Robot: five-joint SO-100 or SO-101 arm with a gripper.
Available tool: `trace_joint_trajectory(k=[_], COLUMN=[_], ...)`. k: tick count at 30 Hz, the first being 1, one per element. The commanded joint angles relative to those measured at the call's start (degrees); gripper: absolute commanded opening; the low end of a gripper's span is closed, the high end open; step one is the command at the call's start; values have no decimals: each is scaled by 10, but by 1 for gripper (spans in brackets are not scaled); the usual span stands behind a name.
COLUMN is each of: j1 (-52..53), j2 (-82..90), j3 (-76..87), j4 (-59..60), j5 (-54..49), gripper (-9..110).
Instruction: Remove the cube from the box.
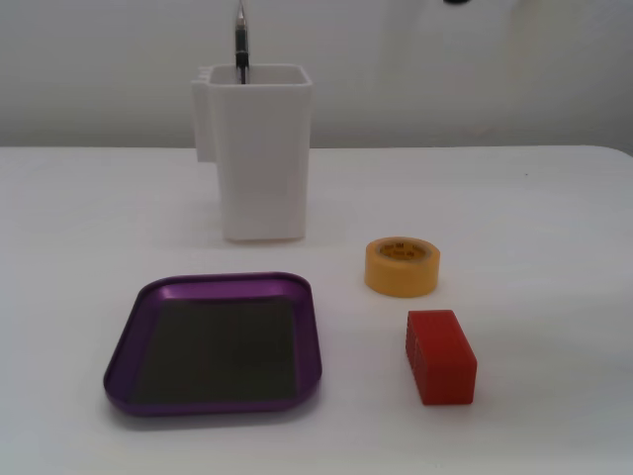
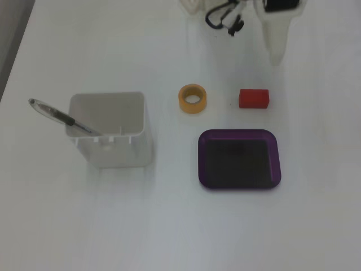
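On the table (image 1: 554, 228) the box (image 1: 216, 287) lies empty; cube (image 1: 440, 356) beside it; pincer state untellable.

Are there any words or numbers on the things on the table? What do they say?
None can be read.
Yellow tape roll: faint dark marks on the inside of its ring, too blurred to read.
Red cube: only ridges, no writing.
Purple box: plain.
White container: plain.
Pen in the container: too small to tell.
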Motion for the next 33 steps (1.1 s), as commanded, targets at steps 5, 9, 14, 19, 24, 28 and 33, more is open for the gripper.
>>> trace_joint_trajectory(k=[5, 9, 14, 19, 24, 28, 33], j1=[-2, 0, 1, 1, 17, 89, 151], j2=[205, 305, 415, 516, 617, 698, 791], j3=[69, 188, 383, 561, 702, 786, 870], j4=[42, 34, -4, -96, -169, -216, -221], j5=[-3, -4, -4, -4, -4, -4, -4], gripper=[16, 16, 16, 16, 16, 16, 16])
